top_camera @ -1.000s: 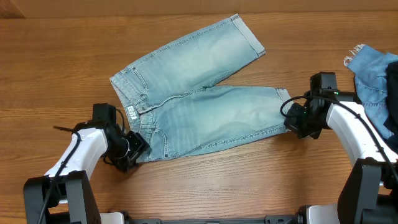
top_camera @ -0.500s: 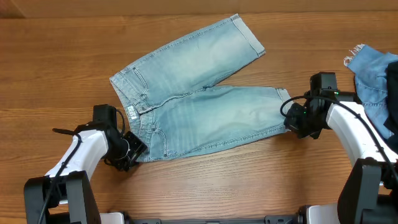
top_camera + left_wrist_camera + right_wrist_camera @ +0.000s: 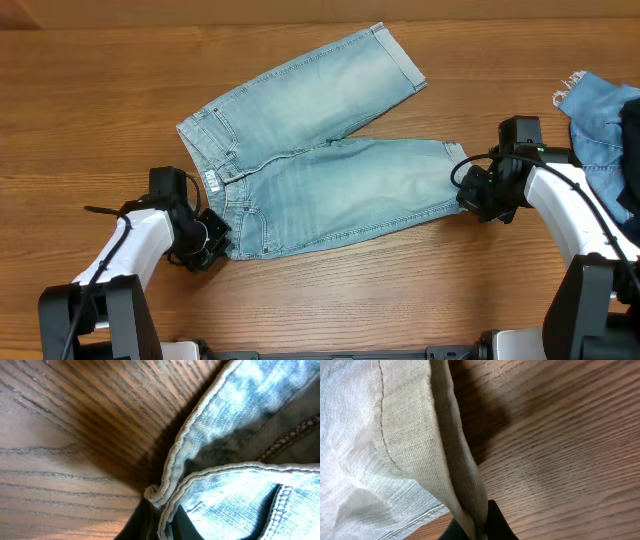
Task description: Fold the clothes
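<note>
A pale washed light-blue pair of jeans (image 3: 320, 170) lies flat on the wooden table, waistband to the left and both legs running to the right. My left gripper (image 3: 212, 238) sits at the near waistband corner. In the left wrist view its dark fingers (image 3: 186, 529) are shut on the rolled denim edge (image 3: 161, 495). My right gripper (image 3: 468, 196) is at the hem of the near leg. In the right wrist view it (image 3: 479, 531) pinches the lifted hem (image 3: 455, 475), whose paler inner side faces the camera.
A second, medium-blue denim garment (image 3: 600, 115) with a frayed white edge lies at the far right, behind my right arm (image 3: 565, 205). Bare wood (image 3: 90, 110) surrounds the jeans to the left and front.
My left gripper has closed from open onto the waistband corner, which now bunches slightly toward it. The right gripper and the rest of the jeans have not moved.
</note>
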Motion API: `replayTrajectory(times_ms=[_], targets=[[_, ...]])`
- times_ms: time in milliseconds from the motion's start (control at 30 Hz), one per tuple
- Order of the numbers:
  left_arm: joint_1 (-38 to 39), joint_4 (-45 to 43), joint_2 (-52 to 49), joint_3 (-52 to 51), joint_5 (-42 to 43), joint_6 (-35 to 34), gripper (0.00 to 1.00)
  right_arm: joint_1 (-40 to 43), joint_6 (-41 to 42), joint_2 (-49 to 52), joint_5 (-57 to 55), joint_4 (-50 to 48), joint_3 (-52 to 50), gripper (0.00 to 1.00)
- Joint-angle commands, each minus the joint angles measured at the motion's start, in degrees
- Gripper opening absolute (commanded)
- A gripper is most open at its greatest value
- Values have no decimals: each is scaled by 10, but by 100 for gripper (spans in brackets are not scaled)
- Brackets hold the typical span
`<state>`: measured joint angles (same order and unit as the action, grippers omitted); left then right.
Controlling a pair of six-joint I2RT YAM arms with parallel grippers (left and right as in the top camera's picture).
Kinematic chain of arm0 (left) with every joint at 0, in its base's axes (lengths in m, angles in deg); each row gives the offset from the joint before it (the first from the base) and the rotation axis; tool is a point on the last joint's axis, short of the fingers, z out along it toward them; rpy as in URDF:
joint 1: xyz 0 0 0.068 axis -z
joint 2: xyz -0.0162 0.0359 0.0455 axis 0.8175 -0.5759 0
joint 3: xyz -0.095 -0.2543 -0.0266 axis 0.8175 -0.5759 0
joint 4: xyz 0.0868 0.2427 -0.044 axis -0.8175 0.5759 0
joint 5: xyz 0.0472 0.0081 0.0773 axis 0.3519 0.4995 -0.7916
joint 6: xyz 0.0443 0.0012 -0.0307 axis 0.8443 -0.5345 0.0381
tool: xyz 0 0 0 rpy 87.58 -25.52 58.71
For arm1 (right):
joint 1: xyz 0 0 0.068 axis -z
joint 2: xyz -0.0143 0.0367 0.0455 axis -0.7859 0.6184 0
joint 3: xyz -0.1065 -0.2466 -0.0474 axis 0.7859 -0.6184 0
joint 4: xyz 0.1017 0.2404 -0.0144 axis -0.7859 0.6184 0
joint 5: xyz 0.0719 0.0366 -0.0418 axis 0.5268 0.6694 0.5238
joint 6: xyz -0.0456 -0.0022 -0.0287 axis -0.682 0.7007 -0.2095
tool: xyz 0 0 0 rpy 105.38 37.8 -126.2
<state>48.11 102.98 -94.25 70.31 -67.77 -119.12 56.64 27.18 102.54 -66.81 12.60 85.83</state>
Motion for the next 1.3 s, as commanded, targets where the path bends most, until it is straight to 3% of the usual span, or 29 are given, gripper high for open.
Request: replayTrajectory(times_ms=[0,267,533,1100,1267], targets=[[2,-5,14,-9,-25,36,4,5,1,-9,-14,3,14,4],[-2,1,182,8,-43,144,4,5,1,-21,-18,32,18,4],[-2,50,337,8,-47,175,4,5,3,-94,-45,71,18,4],[-2,188,346,31,-48,224,4,4,18,-183,-89,199,18,4],[-2,237,348,82,-93,224,4,4,34,-195,-84,235,18,4]])
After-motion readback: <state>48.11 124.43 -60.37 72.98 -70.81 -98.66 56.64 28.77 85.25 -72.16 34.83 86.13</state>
